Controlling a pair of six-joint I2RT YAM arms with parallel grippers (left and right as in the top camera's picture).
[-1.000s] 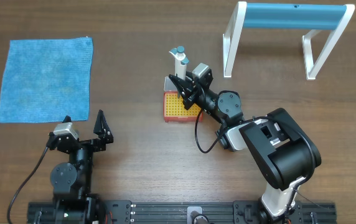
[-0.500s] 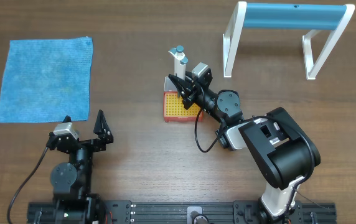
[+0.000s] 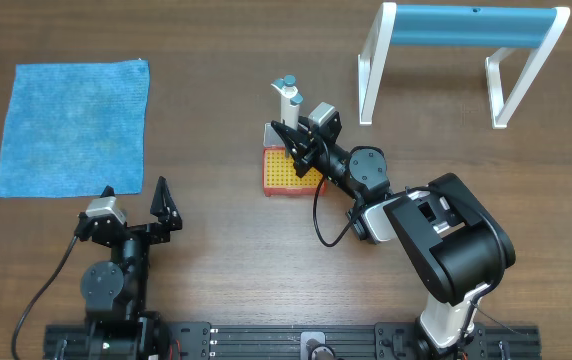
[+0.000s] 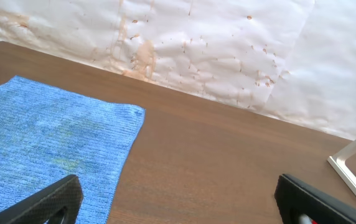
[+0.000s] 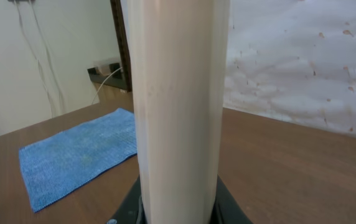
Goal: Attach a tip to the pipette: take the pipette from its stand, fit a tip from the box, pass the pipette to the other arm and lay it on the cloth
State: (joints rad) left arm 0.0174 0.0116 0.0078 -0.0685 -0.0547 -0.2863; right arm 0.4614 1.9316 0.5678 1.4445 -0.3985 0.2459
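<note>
The white pipette (image 3: 289, 98) with a grey-blue top stands upright, and my right gripper (image 3: 297, 140) is shut on its barrel. Its lower end is hidden behind the fingers, over the far end of the orange tip box (image 3: 277, 173). In the right wrist view the pipette's barrel (image 5: 178, 106) runs up between the jaws. The blue cloth (image 3: 74, 127) lies flat at the far left. My left gripper (image 3: 134, 192) stands open near the front left, just in front of the cloth, with nothing in it. Its dark fingers (image 4: 47, 202) show spread wide, with the cloth (image 4: 41, 143) beyond them.
The white pipette stand (image 3: 466, 55) with a blue top bar is at the far right; one foot of the stand (image 4: 355, 168) shows in the left wrist view. A black cable (image 3: 321, 215) loops beside the right arm. Bare wooden table lies between cloth and tip box.
</note>
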